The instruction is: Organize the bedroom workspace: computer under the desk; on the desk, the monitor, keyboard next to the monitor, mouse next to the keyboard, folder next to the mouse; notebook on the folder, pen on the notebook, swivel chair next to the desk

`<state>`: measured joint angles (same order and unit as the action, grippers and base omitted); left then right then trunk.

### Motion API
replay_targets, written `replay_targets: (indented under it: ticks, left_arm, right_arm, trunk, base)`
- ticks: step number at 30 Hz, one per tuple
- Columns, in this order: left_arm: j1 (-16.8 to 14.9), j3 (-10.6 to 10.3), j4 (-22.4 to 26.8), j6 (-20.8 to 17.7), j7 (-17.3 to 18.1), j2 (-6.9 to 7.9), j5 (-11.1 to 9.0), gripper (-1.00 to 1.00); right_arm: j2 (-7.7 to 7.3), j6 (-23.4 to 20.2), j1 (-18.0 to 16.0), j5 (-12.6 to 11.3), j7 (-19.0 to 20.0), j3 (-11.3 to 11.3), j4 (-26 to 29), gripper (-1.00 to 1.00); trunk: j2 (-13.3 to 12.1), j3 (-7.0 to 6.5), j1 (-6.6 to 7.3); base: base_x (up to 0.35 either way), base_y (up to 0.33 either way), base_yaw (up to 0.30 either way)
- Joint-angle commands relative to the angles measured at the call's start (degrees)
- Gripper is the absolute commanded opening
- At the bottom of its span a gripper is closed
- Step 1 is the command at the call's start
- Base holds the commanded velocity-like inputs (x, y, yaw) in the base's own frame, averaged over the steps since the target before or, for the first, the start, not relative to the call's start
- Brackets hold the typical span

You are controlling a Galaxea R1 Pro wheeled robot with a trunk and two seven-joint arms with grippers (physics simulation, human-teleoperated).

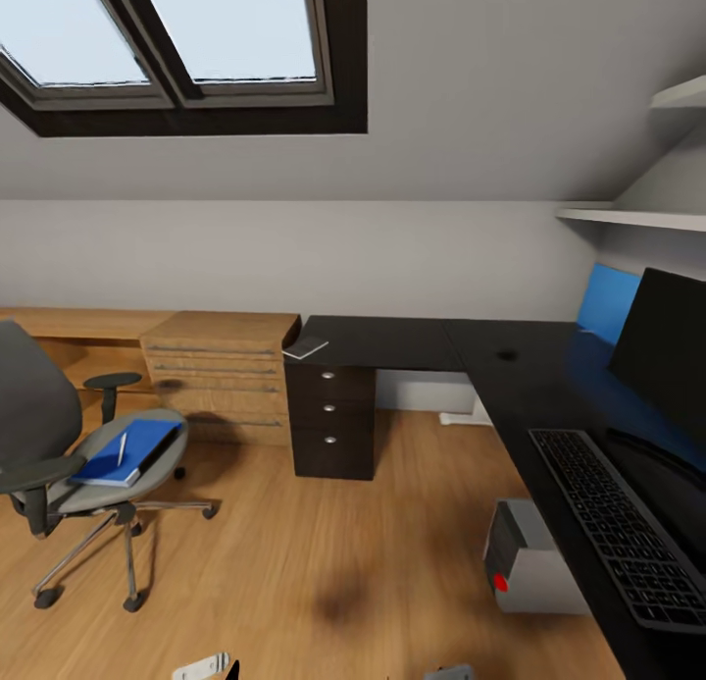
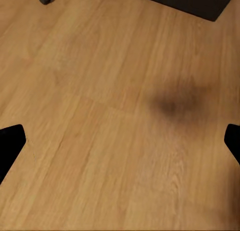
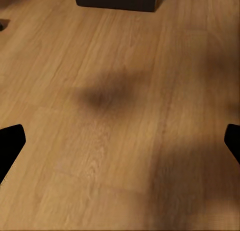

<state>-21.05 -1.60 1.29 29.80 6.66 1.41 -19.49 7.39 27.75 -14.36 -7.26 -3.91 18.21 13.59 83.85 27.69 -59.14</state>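
Fingers of your left gripper [image 2: 120,141] and right gripper [image 3: 120,141] spread wide, empty, above floor [image 1: 294,562]. Keyboard [image 1: 618,523] lies along desk [image 1: 412,341] front edge, before monitor [image 1: 667,356]. Folder [image 1: 127,451] with pen [image 1: 122,448] lies on swivel chair [image 1: 59,435]; notebook [image 1: 306,347] at desk's far-left corner.

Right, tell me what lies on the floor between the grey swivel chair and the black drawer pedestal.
Head view: bare wooden floor between the grey swivel chair and the black drawer pedestal; the light wooden drawer cabinet stands behind that gap.
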Motion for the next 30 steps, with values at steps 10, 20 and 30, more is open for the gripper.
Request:
replay_targets:
  ticks: [10,20,30]
  left_arm:
    - [-0.04,-0.16,-0.06,-0.15,0.37,0.0,-0.55,1.0]
    - [-0.04,-0.16,-0.07,-1.95,0.4,0.0,-0.57,1.0]
    - [-0.04,-0.16,-0.06,-4.42,0.46,0.0,-0.63,1.0]
  right_arm:
    - [0.09,0.46,-0.05,-0.86,-1.09,0.41,-0.06,1.0]
    - [0.09,0.61,-0.05,-0.39,-0.52,0.84,-0.49,1.0]
    - [0.08,0.64,-0.05,-0.43,-0.56,0.86,-0.59,1.0]
  trunk:
    - [0.03,0.06,-0.02]
    - [0.03,0.06,-0.02]
    - [0.03,0.06,-0.02]
  base:
    - [0.309,0.066,0.0]
    - [0.335,0.002,0.0]
    - [0.336,0.0,0.0]
